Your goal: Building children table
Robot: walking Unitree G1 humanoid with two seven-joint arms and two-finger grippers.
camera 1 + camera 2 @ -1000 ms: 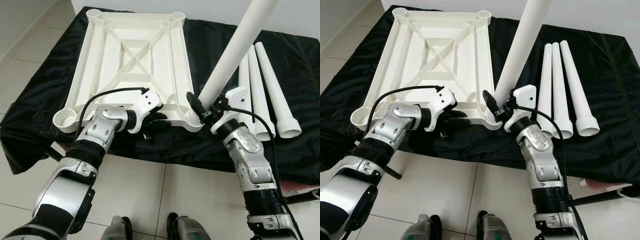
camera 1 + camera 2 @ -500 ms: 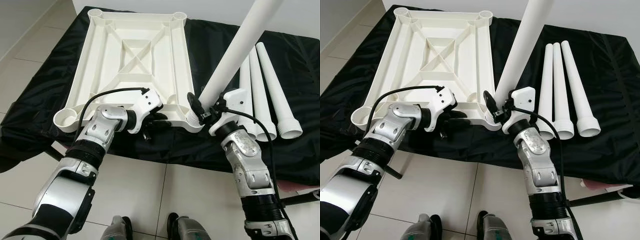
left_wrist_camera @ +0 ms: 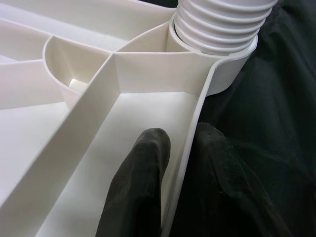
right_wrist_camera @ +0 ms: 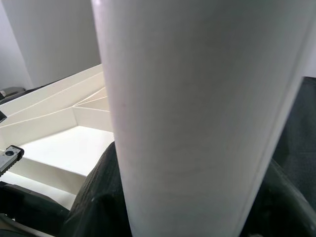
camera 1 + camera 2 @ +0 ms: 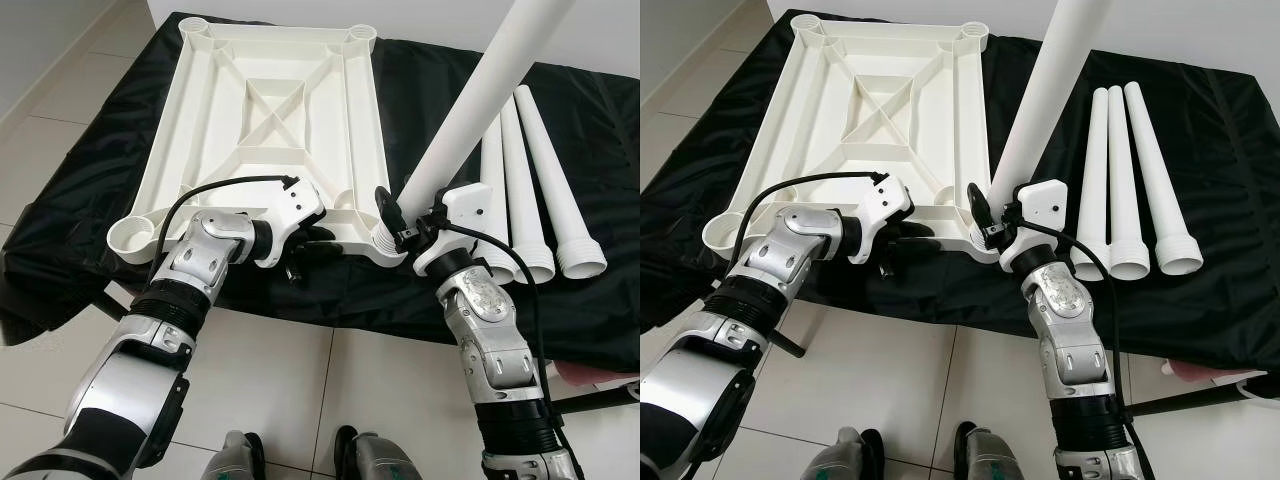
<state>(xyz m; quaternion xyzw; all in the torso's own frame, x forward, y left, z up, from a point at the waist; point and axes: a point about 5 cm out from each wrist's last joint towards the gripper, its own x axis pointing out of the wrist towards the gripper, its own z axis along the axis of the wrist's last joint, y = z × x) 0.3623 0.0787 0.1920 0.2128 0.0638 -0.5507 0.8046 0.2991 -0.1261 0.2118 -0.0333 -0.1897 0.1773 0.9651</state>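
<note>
The white tabletop [image 5: 270, 120] lies upside down on a black cloth, ribs facing up. My left gripper [image 5: 312, 240] is shut on its near rim, one finger [image 3: 140, 182] inside the rim and the other outside. A white leg [image 5: 470, 120] stands tilted in the near right corner socket, its threaded end [image 3: 222, 24] seated in the ring. My right gripper [image 5: 400, 222] is shut on this leg [image 4: 197, 113] just above the socket. Three loose white legs [image 5: 530, 190] lie side by side to the right.
The black cloth [image 5: 90, 170] covers a low platform whose front edge is near my feet. An open corner socket [image 5: 130, 240] sits at the near left. Tiled floor [image 5: 300, 390] lies below. A white wall runs behind.
My right forearm has swung a little to the left while holding the leg, which stays in the socket. The left gripper has kept its grip on the rim.
</note>
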